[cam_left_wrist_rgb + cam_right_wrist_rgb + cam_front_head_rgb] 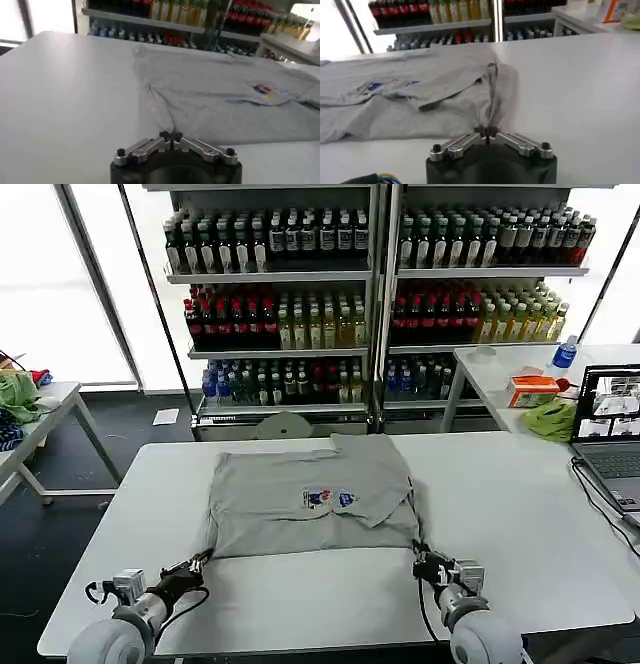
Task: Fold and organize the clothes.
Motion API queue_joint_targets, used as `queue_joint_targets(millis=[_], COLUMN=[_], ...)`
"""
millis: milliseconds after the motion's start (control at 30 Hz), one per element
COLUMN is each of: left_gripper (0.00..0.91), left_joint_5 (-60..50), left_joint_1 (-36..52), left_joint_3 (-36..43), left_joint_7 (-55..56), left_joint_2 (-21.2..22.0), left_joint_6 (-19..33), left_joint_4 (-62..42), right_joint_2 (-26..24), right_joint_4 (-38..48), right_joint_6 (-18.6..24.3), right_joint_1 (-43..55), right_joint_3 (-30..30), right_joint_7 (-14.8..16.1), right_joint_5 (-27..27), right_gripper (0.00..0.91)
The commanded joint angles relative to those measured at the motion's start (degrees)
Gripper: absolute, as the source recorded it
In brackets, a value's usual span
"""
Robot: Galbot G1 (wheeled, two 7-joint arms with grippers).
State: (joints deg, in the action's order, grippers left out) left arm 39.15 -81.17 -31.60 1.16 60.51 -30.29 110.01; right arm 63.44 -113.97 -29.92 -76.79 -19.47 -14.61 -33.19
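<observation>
Left gripper (200,563) is pinched shut on the near left corner of the grey T-shirt (300,504), arm low and reaching forward. Right gripper (418,556) mirrors it, clamped on the near right corner. The shirt lies spread mid-table (520,514), chest print up.

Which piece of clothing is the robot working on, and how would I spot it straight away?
Look at the big white table in front of the drink shelves. In its middle lies a light grey short-sleeved shirt, its near corners pinched by the left claw and the right claw. A small multicoloured chest print marks it; the bright green cloth sits off by the laptop.
</observation>
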Motion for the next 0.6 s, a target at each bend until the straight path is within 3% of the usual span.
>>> queue_joint_targets(millis=[33, 367, 600], left_gripper=[0.01, 0.01, 0.01], left_joint_5=[-1.1, -4.48, -12.54], left_joint_1=[-8.35, -15.99, -20.83], left_joint_3=[-3.37, -8.51, -12.52], left_joint_7=[0.78, 0.84, -5.05], left_joint_2=[0.23, 4.08, 10.49], left_joint_6=[-0.04, -1.38, -2.74], left_joint_4=[10.01, 16.63, 19.33], right_joint_2=[-4.38, -7.51, -7.73], right_joint_4=[-6.8, -12.02, -13.81], right_joint_6=[0.68, 3.85, 4.58], right_joint_1=[-9.03, -21.18, -25.21], right_joint_3=[-3.98, -11.19, -11.8], right_joint_7=[1.79, 3.75, 4.03], right_joint_5=[-0.95, -0.85, -0.76], right_gripper=[0.0, 0.0, 0.0])
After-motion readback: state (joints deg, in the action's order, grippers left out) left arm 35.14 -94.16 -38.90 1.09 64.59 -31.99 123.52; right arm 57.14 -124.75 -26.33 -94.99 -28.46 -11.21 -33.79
